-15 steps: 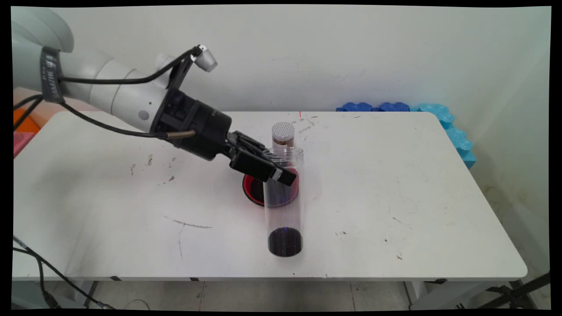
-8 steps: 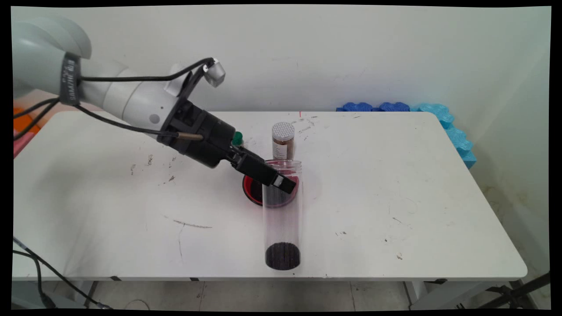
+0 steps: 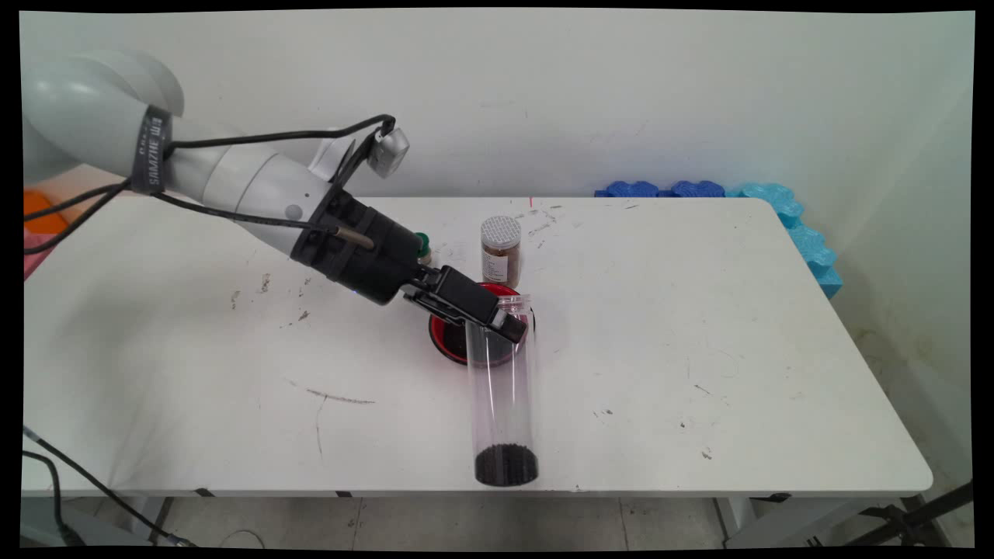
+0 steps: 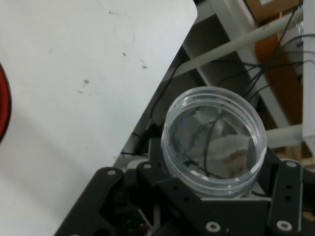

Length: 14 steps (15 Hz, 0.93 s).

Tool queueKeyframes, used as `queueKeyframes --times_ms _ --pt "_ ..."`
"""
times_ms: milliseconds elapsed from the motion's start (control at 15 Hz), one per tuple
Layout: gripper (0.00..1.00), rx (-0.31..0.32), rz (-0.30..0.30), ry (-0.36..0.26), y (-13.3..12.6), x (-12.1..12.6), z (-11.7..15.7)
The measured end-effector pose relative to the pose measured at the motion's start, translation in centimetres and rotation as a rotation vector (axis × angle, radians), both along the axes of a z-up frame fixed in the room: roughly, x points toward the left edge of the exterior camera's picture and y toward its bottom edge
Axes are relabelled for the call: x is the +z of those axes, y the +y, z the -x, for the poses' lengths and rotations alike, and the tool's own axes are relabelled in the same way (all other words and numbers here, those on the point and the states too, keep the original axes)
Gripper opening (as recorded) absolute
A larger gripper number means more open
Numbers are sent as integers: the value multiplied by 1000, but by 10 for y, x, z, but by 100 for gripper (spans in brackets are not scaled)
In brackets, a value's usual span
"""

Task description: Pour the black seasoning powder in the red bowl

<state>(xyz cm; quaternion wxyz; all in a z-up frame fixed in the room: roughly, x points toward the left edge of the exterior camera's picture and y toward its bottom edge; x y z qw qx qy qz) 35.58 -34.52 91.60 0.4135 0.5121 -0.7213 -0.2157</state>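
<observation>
Gripper (image 3: 509, 318) clamps the clear tube (image 3: 503, 388) near its open rim, apparently upright at the table's (image 3: 738, 349) near edge, before the red dish (image 3: 444, 330); spice jar (image 3: 500, 250) behind.

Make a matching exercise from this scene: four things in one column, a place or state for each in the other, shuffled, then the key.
Things
1. clear tube
2. red dish
3. spice jar
4. blue foam

Places or states
A. stands upright behind the red dish, mesh-patterned lid on
B. held near its open top by the gripper, dark grains at its bottom
C. lies along the table's far right edge by the wall
D. sits flat on the table, partly behind the tube

Pairs: 1-B, 2-D, 3-A, 4-C
</observation>
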Motion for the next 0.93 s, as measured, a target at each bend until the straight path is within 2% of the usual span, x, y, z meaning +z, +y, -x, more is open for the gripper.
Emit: queueKeyframes --times_ms 333,933 --pt "0 76 -146 43 -3 -7 2" --pt "0 199 -334 116 -14 -16 0"
